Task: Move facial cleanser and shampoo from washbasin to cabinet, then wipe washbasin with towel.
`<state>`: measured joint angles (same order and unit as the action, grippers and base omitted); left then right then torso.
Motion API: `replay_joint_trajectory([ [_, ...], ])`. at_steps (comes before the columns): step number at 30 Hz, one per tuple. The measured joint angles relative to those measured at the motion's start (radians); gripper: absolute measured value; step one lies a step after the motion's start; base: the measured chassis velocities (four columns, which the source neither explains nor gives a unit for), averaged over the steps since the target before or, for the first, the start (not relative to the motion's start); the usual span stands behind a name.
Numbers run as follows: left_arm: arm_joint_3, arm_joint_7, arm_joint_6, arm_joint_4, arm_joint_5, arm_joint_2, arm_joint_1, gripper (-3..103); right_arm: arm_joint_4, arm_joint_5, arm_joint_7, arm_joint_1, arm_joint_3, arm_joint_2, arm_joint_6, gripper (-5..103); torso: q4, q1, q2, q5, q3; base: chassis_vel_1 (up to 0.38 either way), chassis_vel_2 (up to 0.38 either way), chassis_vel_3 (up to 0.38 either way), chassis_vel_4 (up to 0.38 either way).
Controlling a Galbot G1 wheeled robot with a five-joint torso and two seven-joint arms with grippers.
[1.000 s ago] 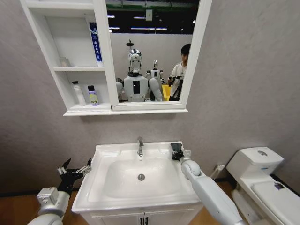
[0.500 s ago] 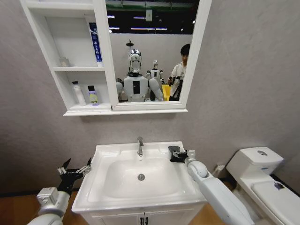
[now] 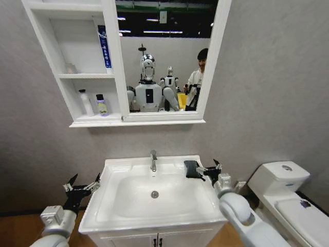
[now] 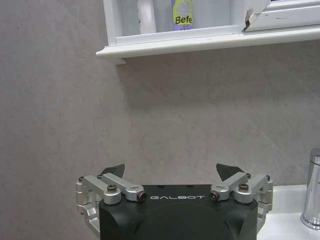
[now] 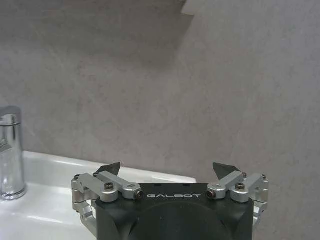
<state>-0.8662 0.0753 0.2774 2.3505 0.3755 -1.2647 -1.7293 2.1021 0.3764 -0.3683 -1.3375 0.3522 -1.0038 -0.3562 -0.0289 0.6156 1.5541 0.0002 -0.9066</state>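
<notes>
We note a glossy white ceramic washbasin (image 3: pixel 154 198) with chrome tap (image 3: pixel 153 161). A small folded black towel (image 3: pixel 192 169) lies on its rim. The white wall-hung cabinet (image 3: pixel 77 76) shelves a white bottle, a purple bottle and a blue tube (image 3: pixel 104 46). The wall is mottled grey.

At lower centre sits the white rectangular ceramic washbasin (image 3: pixel 128 203) with its chrome tap (image 3: pixel 153 160). A small folded black towel (image 3: pixel 192 169) lies on its back right rim. The right gripper (image 3: pixel 211 168), fingers spread, hovers just beside the towel. The left gripper (image 3: pixel 81 185), also spread, waits at lower left. The white three-shelf cabinet (image 3: pixel 77 75), upper left, holds bottles.
</notes>
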Motion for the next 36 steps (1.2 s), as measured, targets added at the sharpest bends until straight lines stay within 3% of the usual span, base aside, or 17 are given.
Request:
replay_joint_trajectory([
  [4,0.000,0.000,0.000,0.000,0.000,0.000,0.000,100,0.038,-0.056,0.008,-0.047,-0.005,-0.033,0.000,100,0.0000,0.000,0.000,-0.0001,0.000,0.016,-0.005,-0.017,0.017],
  [11,0.000,0.000,0.000,0.000,0.000,0.000,0.000,100,0.096,-0.104,0.010,-0.123,0.002,-0.019,-0.002,100,-0.0001,0.000,0.000,-0.0004,0.000,0.130,-0.135,-0.137,0.129],
  [24,0.000,0.001,0.000,0.000,0.000,0.000,0.000,100,0.134,-0.041,-0.007,-0.158,-0.010,0.072,-0.032,100,-0.0001,0.000,0.000,-0.0006,0.000,0.259,-0.260,-0.250,0.249],
  [35,0.000,0.001,0.000,0.000,0.000,0.000,0.000,100,0.154,-0.041,-0.009,-0.188,-0.012,0.077,-0.035,100,-0.0004,0.000,0.000,0.0002,0.000,0.361,-0.352,-0.357,0.354],
  [36,0.000,0.001,0.000,0.000,0.000,0.000,0.000,100,0.157,-0.047,-0.008,-0.195,-0.012,0.076,-0.034,100,-0.0003,-0.001,0.000,-0.0010,0.000,0.348,-0.342,-0.326,0.338],
])
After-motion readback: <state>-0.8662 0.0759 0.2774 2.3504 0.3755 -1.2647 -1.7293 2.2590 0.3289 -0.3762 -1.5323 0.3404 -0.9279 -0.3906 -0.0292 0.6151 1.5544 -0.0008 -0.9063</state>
